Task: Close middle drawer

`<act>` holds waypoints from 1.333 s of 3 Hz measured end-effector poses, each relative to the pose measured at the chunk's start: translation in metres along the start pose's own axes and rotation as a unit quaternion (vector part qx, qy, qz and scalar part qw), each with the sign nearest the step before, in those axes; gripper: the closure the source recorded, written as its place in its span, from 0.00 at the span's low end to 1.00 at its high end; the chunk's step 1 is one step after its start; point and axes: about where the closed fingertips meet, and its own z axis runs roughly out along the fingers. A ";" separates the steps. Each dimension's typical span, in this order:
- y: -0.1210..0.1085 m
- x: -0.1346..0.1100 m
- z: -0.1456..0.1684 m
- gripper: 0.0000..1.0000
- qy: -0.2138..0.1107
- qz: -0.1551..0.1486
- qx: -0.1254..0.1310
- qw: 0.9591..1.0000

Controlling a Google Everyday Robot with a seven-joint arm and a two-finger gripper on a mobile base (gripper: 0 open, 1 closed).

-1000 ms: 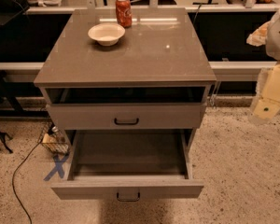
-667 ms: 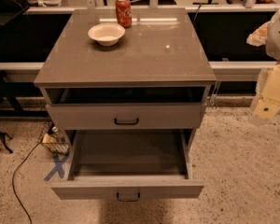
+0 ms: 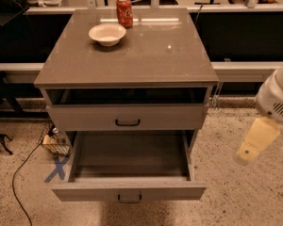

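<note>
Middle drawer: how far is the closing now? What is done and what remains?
Done: nothing yet; the middle drawer stands pulled far out. In hand: the claw hangs right of the cabinet, apart from the drawer, touching nothing. Left: bring the claw to the drawer front and push it fully in.

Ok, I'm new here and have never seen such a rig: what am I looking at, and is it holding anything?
One camera looks down at a cabinet from the front; where it is mounted is not on record. The white shape at the right edge is the robot's arm, and the cream piece below it is its gripper, hanging beside the cabinet, touching nothing, with nothing visibly held. On the cabinet top stand a white bowl and, behind it, a red soda can. The middle drawer is pulled far out and looks empty; a taller-fronted drawer sits above it.
</note>
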 end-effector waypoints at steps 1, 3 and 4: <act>0.016 0.029 0.072 0.00 -0.001 0.099 -0.020 0.995; 0.018 0.034 0.083 0.00 -0.010 0.117 -0.015 0.993; 0.029 0.037 0.126 0.00 -0.019 0.145 -0.061 0.987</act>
